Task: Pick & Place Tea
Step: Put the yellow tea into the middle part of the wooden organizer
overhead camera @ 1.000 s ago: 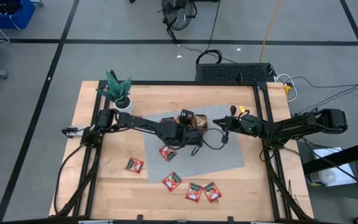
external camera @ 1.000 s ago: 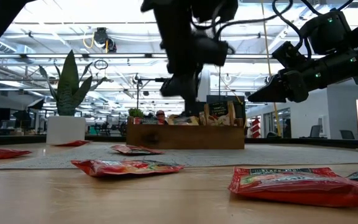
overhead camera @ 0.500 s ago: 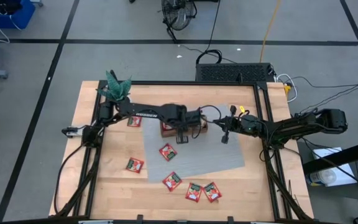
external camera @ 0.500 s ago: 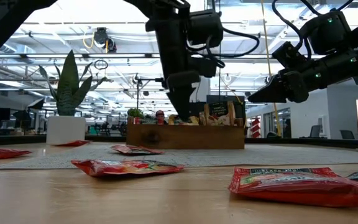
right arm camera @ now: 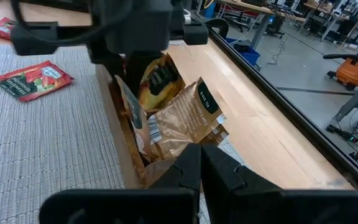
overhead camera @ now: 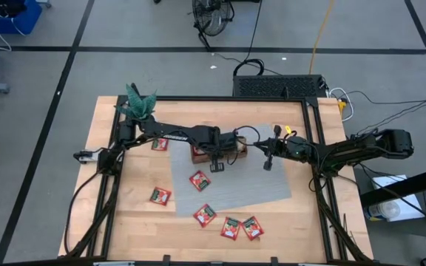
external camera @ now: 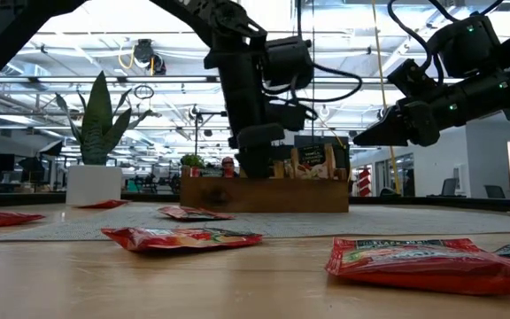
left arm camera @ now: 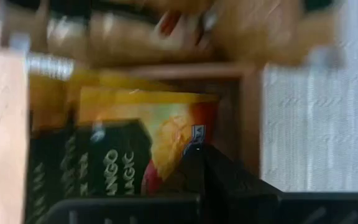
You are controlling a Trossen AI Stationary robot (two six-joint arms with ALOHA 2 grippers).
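Several red tea sachets lie flat: one (overhead camera: 200, 180) on the grey mat (overhead camera: 254, 185), others (overhead camera: 230, 227) on the wood near the front edge, one (overhead camera: 160, 144) at the left. More sachets (right arm camera: 185, 115) stand in the brown wooden tray (overhead camera: 239, 153). My left gripper (overhead camera: 214, 153) is shut and dips from above into the tray (external camera: 264, 195), next to an orange-yellow sachet (left arm camera: 160, 118) and a dark one (left arm camera: 98, 162). My right gripper (overhead camera: 268, 165) hangs shut over the mat, to the right of the tray. My left gripper (left arm camera: 199, 163) points down among the sachets standing in the tray, its fingertips below the tray's wall in the low view. I cannot tell whether the shut fingers touch or pinch a sachet; the gripper's own body hides the tips.
A potted plant (overhead camera: 140, 107) stands at the table's far left corner. A black frame (overhead camera: 313, 148) runs around the table. Cables trail from both arms over the mat. Bare wood lies left of the mat, by a red sachet (overhead camera: 160, 196).
My left gripper has gone down into the tray. The arm no longer covers the red sachet at the left. My right gripper has kept still.
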